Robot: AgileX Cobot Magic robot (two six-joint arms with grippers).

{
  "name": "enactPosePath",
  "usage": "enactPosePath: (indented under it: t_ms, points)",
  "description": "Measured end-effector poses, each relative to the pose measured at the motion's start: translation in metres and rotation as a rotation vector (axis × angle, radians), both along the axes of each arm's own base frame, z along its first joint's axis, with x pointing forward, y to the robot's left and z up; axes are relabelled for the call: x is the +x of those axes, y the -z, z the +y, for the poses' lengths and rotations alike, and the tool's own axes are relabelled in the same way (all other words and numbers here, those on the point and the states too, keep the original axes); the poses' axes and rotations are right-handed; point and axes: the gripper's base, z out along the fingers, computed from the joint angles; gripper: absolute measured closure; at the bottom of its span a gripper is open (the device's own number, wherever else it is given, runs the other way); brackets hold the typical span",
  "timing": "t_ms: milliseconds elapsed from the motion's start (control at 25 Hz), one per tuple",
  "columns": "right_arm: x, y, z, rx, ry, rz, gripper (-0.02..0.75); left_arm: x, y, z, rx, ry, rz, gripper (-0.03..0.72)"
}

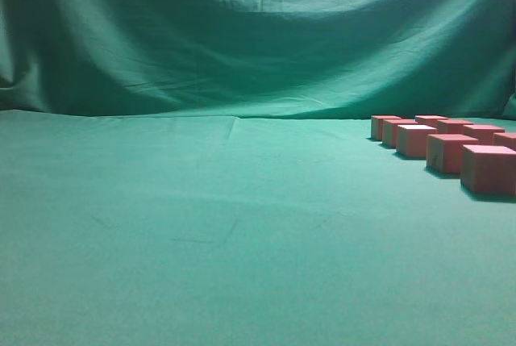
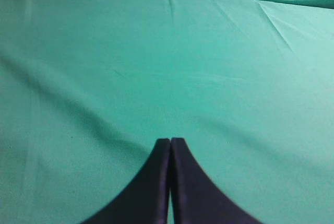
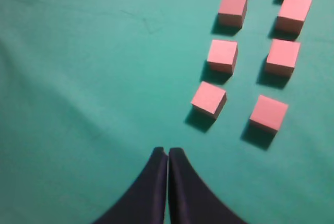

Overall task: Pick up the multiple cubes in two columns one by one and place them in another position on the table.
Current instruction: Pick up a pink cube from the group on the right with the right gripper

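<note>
Several red cubes stand in two columns on the green cloth at the right of the exterior view, the nearest one [image 1: 488,168] at the frame edge. In the right wrist view the two columns run up the right side; the closest cubes are one in the left column [image 3: 209,98] and one in the right column [image 3: 269,113]. My right gripper [image 3: 167,151] is shut and empty, above the cloth, short of and to the left of the closest cube. My left gripper [image 2: 170,141] is shut and empty over bare cloth. Neither gripper shows in the exterior view.
A green cloth [image 1: 201,217] covers the table and hangs as a backdrop [image 1: 242,31] behind it. The cloth has folds and creases [image 2: 276,25] in the left wrist view.
</note>
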Motion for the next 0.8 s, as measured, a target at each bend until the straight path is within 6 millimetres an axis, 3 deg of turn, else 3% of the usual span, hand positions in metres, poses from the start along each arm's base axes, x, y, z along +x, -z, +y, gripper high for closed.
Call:
enactPosePath:
  t_ms: [160, 480, 760, 800]
  points:
    - [0.020, 0.006, 0.009, -0.071, 0.028, 0.124, 0.738, 0.000, 0.000, 0.000, 0.000, 0.000, 0.000, 0.688]
    - [0.049, 0.032, 0.048, -0.293, 0.069, 0.252, 0.738, 0.000, 0.000, 0.000, 0.000, 0.000, 0.000, 0.688]
    - [0.077, 0.068, 0.068, -0.351, 0.101, 0.333, 0.738, 0.000, 0.000, 0.000, 0.000, 0.000, 0.000, 0.688]
    - [0.081, 0.073, 0.070, -0.351, 0.103, 0.333, 0.691, 0.000, 0.000, 0.000, 0.000, 0.000, 0.000, 0.688]
